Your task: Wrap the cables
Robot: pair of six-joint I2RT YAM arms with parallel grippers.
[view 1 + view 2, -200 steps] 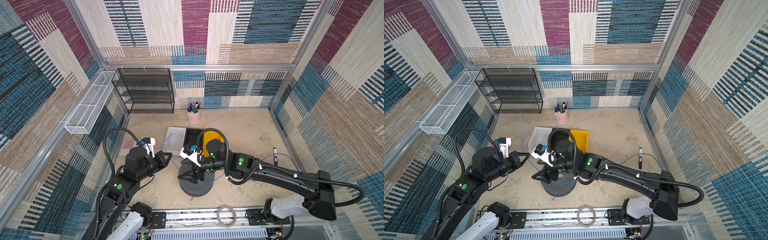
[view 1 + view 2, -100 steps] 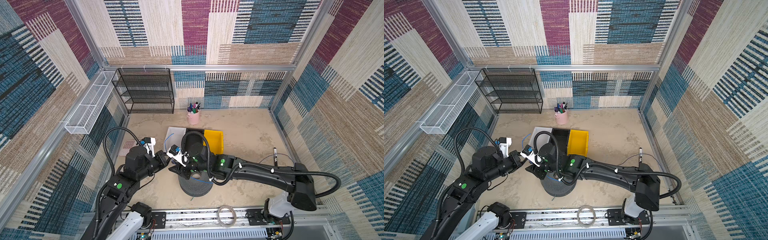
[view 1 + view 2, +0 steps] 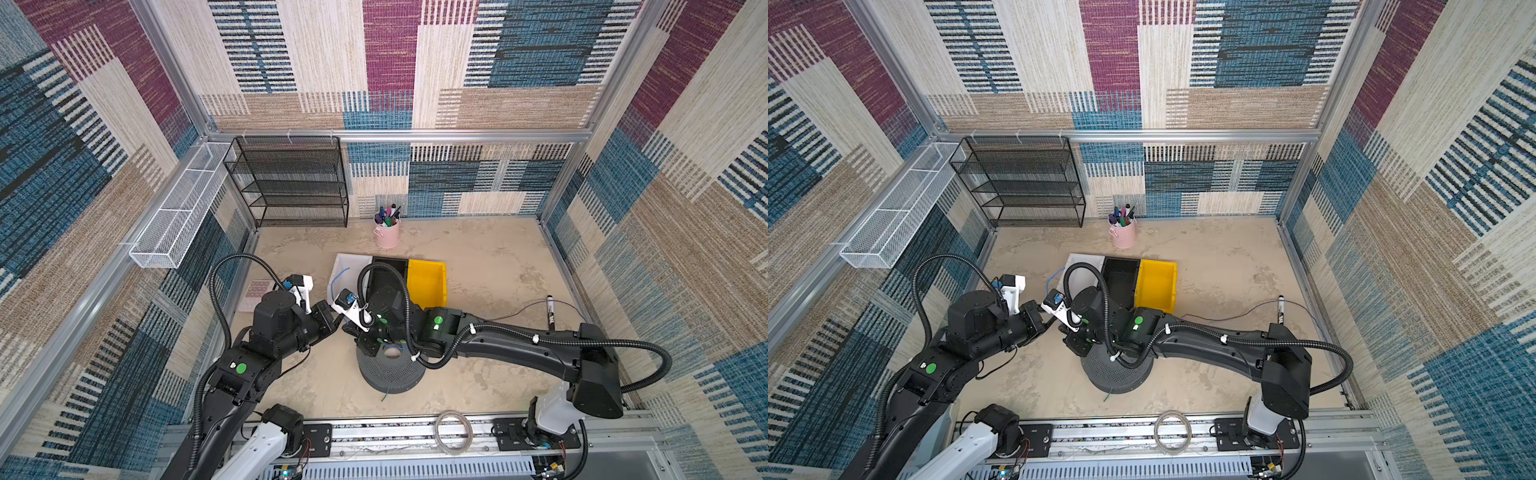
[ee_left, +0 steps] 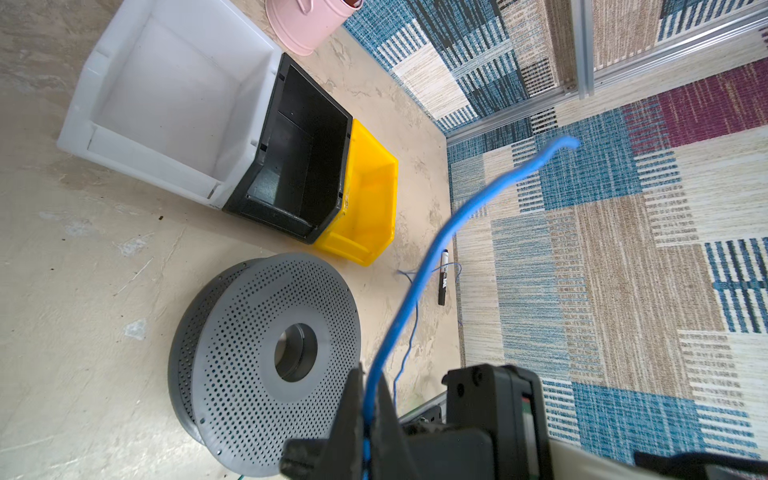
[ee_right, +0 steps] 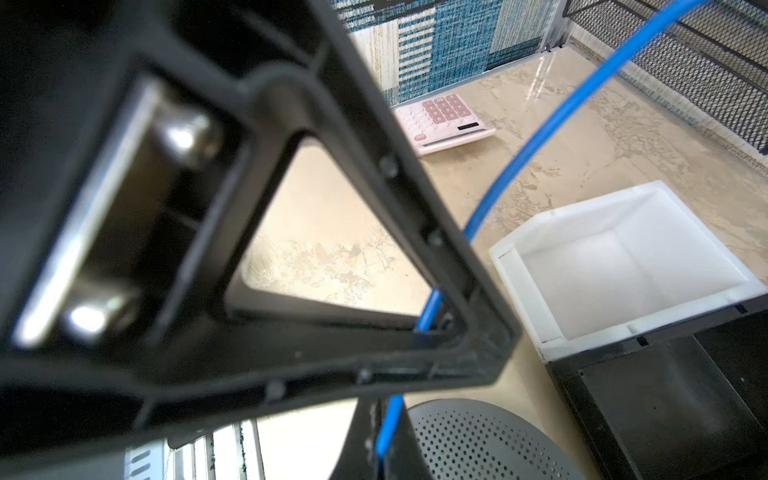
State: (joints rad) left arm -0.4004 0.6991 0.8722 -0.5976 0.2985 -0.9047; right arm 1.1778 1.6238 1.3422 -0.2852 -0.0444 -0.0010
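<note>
Both grippers are clenched on one blue cable (image 4: 453, 216). In the left wrist view we see the left gripper (image 4: 368, 390) pinching it, and past the grip the free end arcs up into the air. In the right wrist view the right gripper (image 5: 382, 436) nips the same strand just beside the left one's black finger frame. In both top views we see the two grippers meet nose to nose over the table (image 3: 478, 257), at the far-left edge of the grey perforated spool (image 3: 390, 374), which lies flat. Beyond the spool a white bin (image 3: 345, 262), black bin (image 3: 390, 266) and yellow bin (image 3: 428, 282) touch in a row. Far right lies a black marker (image 3: 550, 311) with a thin dark cable (image 3: 523, 304) curving beside it. A pink calculator (image 5: 444, 118) lies at the left.
</note>
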